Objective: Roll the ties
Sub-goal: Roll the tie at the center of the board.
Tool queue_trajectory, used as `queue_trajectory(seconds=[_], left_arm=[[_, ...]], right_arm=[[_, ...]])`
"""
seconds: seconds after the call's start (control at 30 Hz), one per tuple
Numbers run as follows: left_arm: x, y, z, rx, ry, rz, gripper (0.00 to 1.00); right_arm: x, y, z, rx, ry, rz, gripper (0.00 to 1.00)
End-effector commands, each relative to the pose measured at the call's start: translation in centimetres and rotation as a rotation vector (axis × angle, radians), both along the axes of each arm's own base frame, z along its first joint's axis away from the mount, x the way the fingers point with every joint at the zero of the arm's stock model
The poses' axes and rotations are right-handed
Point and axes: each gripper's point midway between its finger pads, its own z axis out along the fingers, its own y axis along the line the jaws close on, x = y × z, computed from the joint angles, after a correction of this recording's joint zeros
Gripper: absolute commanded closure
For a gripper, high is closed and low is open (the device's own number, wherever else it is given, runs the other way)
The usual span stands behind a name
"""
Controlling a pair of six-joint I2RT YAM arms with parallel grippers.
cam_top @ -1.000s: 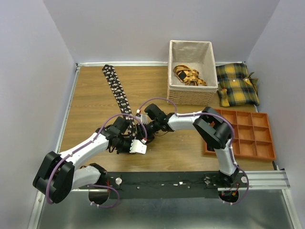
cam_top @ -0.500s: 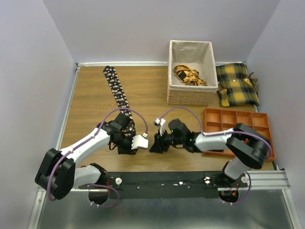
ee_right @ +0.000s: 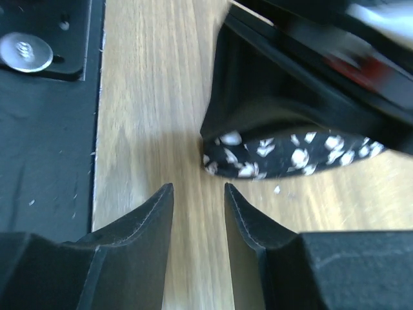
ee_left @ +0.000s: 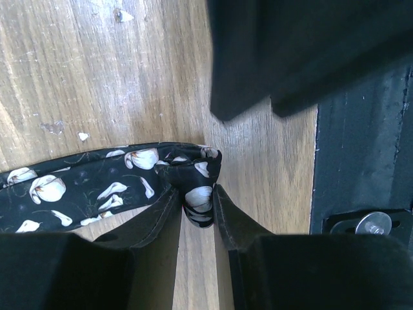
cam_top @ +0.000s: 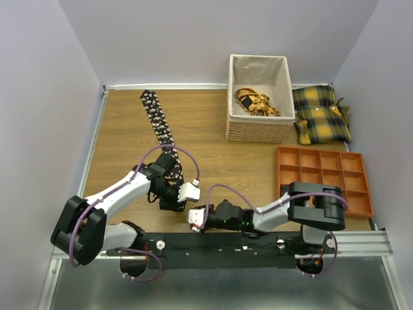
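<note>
- Black tie [cam_top: 157,123] lies as a strip across the wooden surface [cam_top: 122,129], its near end folded and pinched in the left gripper [ee_left: 195,199].
- Only a small fold is held; a tug could slip it free and undo the roll.
- Right gripper [ee_right: 198,190], narrowly parted and empty, sits just beside that end; closing askew may snag the fold.

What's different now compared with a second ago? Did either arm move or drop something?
The right gripper drew back from beside the left gripper toward the near edge, its arm folding low. Its jaws stand open and empty. The left gripper stayed put, pinching the folded end of the tie. The tie's long strip, the basket, the cushions and the orange tray did not move.
</note>
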Motion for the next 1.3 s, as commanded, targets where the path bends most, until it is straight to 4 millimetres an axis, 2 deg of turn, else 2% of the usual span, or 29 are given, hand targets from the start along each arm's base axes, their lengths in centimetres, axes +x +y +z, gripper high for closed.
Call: queue_trajectory(seconds=[0.0,0.1,0.2,0.37,0.6,0.63,0.87,1.1,1.17,1.27], left_arm=[[0.4,-0.4,0.6,-0.05,0.022,0.009,0.68],[0.3,-0.4,0.7,-0.062,0.03,0.002,0.68],[0.1,-0.3,0.5,-0.062,0.035,-0.003,0.68],[0.0,-0.4,0.5,-0.072,0.031,-0.007,0.68],[0.0,-0.5,0.6,-0.077,0.034,-0.01,0.68],[0.0,-0.5,0.6,-0.078,0.032,-0.01,0.68],[-0.1,-0.4,0.5,-0.078,0.033,-0.017,0.68],[-0.3,-0.3,0.5,-0.075,0.033,-0.026,0.68],[-0.3,-0.3,0.5,-0.075,0.036,-0.027,0.68],[-0.4,-0.3,0.5,-0.076,0.038,-0.027,0.68]], right_arm=[[1.6,1.4,2.0,0.027,-0.337,-0.111,0.53],[1.2,1.9,2.2,0.047,-0.351,-0.106,0.52],[1.6,2.0,1.3,0.023,-0.351,-0.123,0.48],[1.7,2.7,0.9,-0.003,-0.372,-0.114,0.47],[0.6,4.3,-0.3,-0.021,-0.358,-0.005,0.47],[0.6,4.2,-0.9,-0.049,-0.35,0.009,0.47],[1.4,3.7,-3.5,-0.136,-0.33,-0.014,0.48],[2.6,3.8,-3.7,-0.157,-0.306,-0.07,0.48],[3.4,3.3,-4.4,-0.188,-0.303,-0.103,0.48],[4.1,2.9,-4.2,-0.19,-0.309,-0.125,0.48]])
